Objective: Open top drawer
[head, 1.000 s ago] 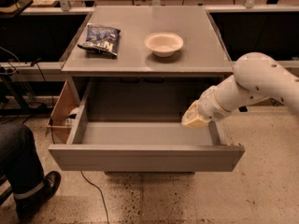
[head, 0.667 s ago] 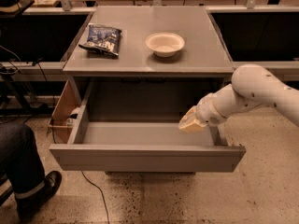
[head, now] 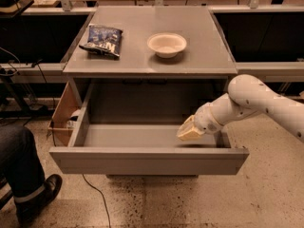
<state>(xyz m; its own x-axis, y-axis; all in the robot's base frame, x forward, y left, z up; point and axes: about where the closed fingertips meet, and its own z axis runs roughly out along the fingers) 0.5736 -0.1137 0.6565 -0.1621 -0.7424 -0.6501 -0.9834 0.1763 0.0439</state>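
Top drawer (head: 147,160) pulled out; arm (head: 251,99) reaches from right, tool (head: 190,130) inside right end, grip state unclear.

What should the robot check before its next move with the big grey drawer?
1. Is the top drawer pulled out? It sticks far out of the cabinet: ok.
2. Where is the gripper? It is inside the drawer's right end, just behind the front panel: ok.
3. Is the gripper touching the drawer? Cannot tell.
4. Are the white bowl and blue snack bag safe? Both sit on the cabinet top, back from its front edge: ok.
5. Is anyone in the way? A person's leg is near the drawer's left front corner: probably not ok, so be careful.
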